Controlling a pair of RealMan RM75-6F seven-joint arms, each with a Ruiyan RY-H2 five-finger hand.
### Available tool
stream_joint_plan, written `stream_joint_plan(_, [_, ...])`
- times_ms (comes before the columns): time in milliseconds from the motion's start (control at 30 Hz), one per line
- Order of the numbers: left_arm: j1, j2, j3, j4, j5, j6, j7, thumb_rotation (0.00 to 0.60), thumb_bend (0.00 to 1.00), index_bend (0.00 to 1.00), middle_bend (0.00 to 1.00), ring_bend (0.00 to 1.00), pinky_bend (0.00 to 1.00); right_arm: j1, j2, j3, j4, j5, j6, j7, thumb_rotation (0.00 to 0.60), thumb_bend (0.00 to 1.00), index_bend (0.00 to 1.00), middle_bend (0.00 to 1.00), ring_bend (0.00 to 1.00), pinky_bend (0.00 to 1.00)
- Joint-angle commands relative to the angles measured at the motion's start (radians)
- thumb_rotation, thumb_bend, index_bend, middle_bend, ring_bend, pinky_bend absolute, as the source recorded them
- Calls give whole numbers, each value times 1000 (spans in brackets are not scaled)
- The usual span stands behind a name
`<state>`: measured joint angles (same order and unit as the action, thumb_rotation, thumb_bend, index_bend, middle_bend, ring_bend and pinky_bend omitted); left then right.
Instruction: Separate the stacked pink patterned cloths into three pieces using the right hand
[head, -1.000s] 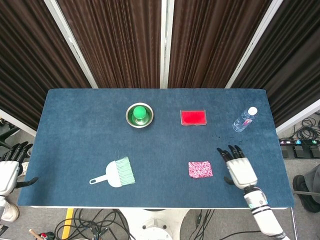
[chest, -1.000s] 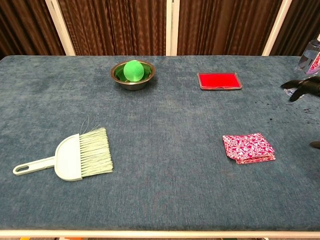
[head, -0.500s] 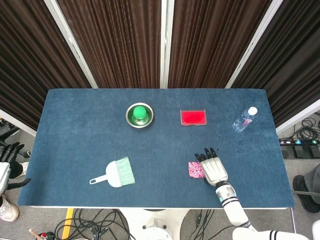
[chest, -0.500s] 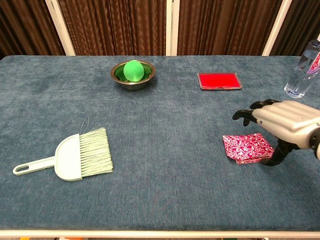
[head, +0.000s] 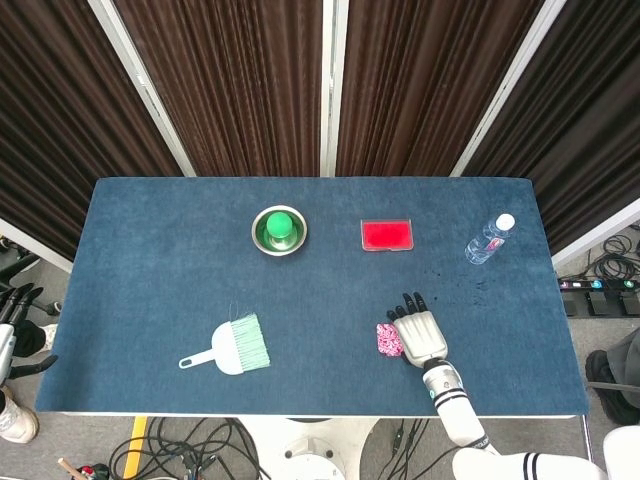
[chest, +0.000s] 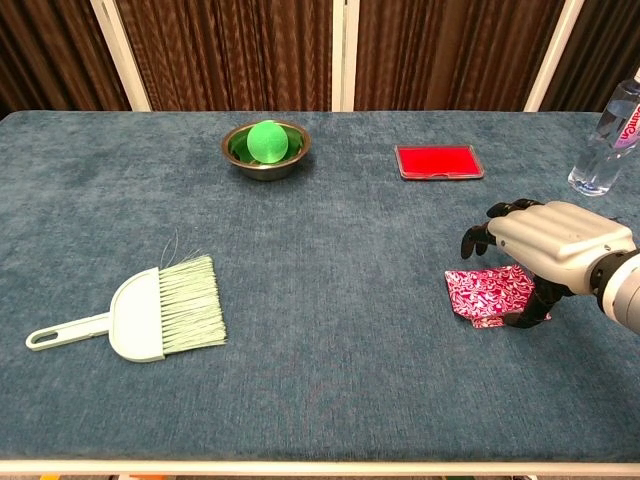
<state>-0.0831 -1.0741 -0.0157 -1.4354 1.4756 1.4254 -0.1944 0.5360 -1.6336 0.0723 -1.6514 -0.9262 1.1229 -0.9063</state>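
Chest view: right hand (chest: 550, 240) has swung in from the surface's right edge, now over the cloths (chest: 485, 293) at front right; fingers apart, no grip yet. Separation not started.

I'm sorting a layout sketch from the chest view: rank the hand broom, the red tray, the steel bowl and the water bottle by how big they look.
1. Hand broom, nearest the camera.
2. Steel bowl and red tray: alike, not ranked.
3. Water bottle, cut off by the frame edge, so unsure.
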Motion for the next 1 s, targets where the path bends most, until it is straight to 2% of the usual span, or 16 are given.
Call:
stream_joint_plan(33, [1,-2,0,3,0,-1,-3,600,0,89,46,43,189,3,-4,-3,3,-2,3,6,600,101,288,246,20,0])
stream_joint_plan(1000, [5,-5,2,27,5,-4,-27,600,0,89,46,43,183,17,-44,-21,45,-33,61,47,600,158,500,425,128,0])
